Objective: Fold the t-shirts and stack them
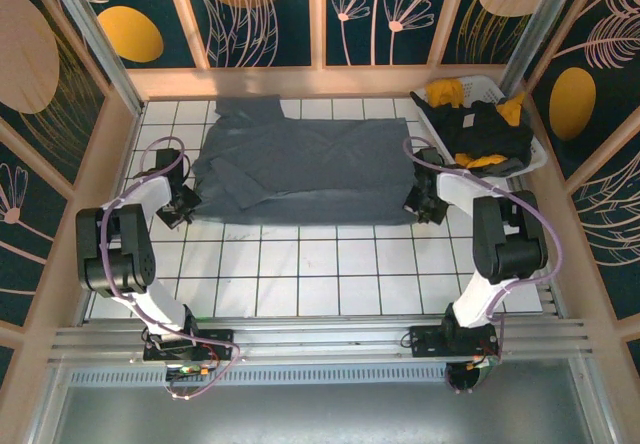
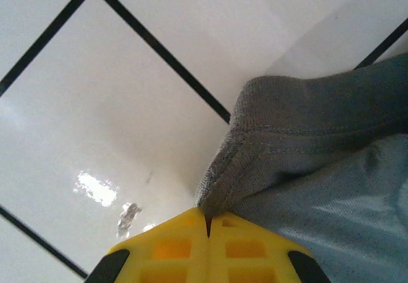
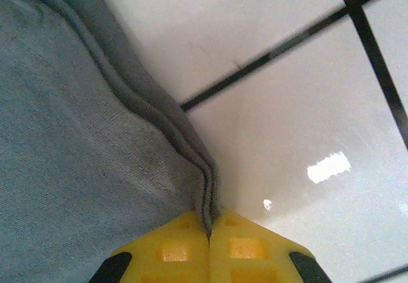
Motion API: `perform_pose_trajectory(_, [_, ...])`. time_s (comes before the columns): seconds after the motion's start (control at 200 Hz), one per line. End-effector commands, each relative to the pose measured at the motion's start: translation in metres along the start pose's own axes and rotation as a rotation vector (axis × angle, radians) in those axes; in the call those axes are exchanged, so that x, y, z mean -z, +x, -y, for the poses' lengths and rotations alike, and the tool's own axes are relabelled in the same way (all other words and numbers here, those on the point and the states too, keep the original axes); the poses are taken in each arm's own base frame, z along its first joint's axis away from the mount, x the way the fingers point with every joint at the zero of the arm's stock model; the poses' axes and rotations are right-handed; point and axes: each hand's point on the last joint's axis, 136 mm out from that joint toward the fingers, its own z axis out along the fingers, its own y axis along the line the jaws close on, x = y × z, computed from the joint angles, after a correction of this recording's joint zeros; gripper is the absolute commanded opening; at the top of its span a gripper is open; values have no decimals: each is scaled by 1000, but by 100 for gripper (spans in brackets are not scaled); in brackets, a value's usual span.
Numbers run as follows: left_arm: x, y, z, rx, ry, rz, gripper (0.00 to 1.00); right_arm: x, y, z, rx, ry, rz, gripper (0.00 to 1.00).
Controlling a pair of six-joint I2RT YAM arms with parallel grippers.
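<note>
Left arm: elbow bent high at the left of the frame, with the forearm reaching in and down to the shirt's lower left corner.
Left hand (image 2: 207, 222): set low over the counter (image 1: 300, 264), its yellow fingers pressed together on a stitched hem corner.
Grey-blue t-shirt (image 1: 300, 164): lay spread across the upper middle of the white tiles, between the two hands, with its lower corners gripped.
Right hand (image 3: 209, 225): fingers closed tight, with a doubled hem edge pinched between the tips at the shirt's lower right corner.
Right arm: elbow raised at the right of the frame, with the forearm angled up and inward.
White basket (image 1: 537, 152): stood in the upper right, just beside the right wrist.
Black t-shirt (image 1: 490, 129): lay heaped in the basket.
Mustard t-shirt (image 1: 445, 92): lay under and behind the black one.
</note>
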Motion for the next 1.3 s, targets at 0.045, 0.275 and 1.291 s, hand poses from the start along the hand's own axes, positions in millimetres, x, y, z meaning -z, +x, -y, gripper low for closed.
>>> perform_pose_trajectory(0.045, [8,22,-37,-21,-103,-28,0,11,36,40,-27,128,-67,0])
perform_pose_trajectory(0.275, [19,55,-61,24,-117,-72,0,20,75,60,-72,151,-118,0])
perform_pose_trajectory(1.291, [70,133,79,198,374,-300,48,137,109,-170,375,-850,-116,54])
